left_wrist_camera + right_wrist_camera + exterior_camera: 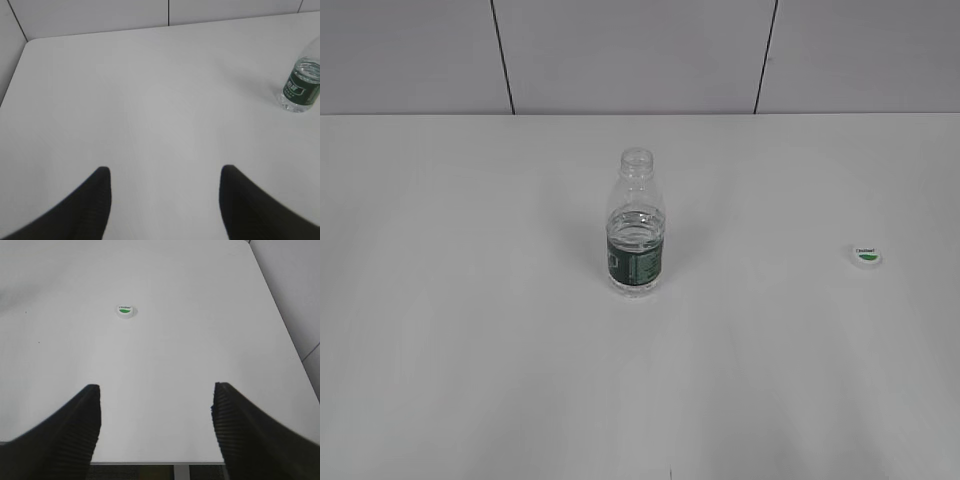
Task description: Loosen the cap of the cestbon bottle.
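The left gripper (165, 200) is standing open and holding nothing; the cestbon bottle (301, 86) is standing upright far ahead to its right. The right gripper (156, 430) is also gaping empty, with the cap (126, 311) lying ahead, slightly left, on the table (470, 350). The bottle neck is already uncovered, so a careless sideways approach could be tipping the light bottle over.

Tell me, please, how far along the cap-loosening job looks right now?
It looks finished. The bottle stands upright with its neck open, and the cap lies apart on the table, off to the right. Nothing is in hand: the left gripper and right gripper are both open and empty, away from both items. Nothing obvious remains.
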Available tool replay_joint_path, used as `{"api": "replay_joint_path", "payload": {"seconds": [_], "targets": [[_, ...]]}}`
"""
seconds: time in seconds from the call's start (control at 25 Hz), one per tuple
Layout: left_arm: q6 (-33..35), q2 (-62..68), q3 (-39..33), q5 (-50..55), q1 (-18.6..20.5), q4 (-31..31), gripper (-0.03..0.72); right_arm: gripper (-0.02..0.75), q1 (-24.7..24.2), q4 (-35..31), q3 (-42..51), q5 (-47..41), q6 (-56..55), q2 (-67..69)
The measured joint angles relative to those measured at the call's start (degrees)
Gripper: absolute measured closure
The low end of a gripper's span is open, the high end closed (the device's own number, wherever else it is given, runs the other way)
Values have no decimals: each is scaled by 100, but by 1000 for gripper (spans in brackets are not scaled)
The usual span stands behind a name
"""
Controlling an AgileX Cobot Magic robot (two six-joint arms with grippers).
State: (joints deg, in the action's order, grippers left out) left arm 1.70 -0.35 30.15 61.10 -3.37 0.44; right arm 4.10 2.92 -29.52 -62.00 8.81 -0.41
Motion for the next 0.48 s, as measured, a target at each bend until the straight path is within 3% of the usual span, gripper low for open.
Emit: {"api": "replay_joint_path", "payload": {"seconds": [0.48], "targets": [[0,0,0,0,0,0,265,208,0,0,0,-5,0,0]]}}
